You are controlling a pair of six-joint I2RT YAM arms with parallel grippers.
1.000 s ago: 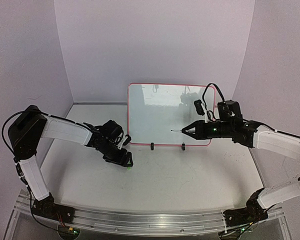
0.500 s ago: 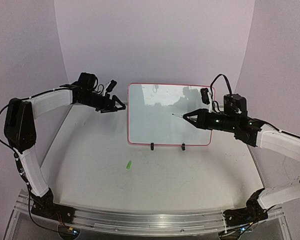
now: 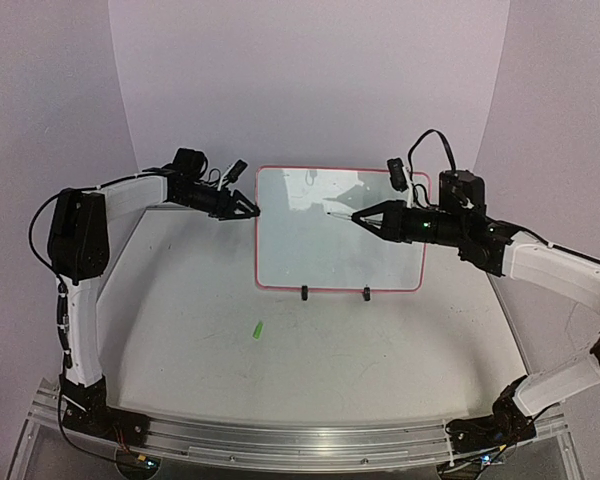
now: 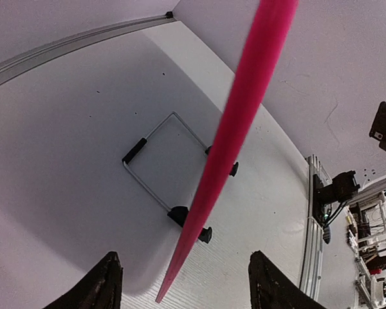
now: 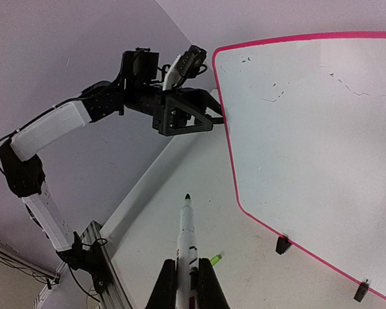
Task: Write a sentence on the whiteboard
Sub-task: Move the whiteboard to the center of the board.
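The whiteboard [image 3: 320, 245], white with a red-pink rim, stands upright on two black clip feet [image 3: 304, 293] at the table's middle back. It carries only faint specks [image 5: 273, 98]. My left gripper [image 3: 248, 210] is open, and its fingers [image 4: 103, 286] straddle the board's upper left rim [image 4: 235, 135] without gripping it. My right gripper [image 3: 368, 217] is shut on a white marker [image 5: 186, 232]. The marker's uncapped black tip [image 3: 329, 211] is in front of the board's upper middle. I cannot tell whether it touches the board.
A small green cap [image 3: 257, 329] lies on the table in front of the board's left side; it also shows in the right wrist view [image 5: 215, 259]. A wire stand [image 4: 148, 164] props the board from behind. White walls close in the back and both sides.
My left arm rose from low on the table, where the green cap now lies, and moved to the board's left rim. My right gripper carried the marker up and left across the board.
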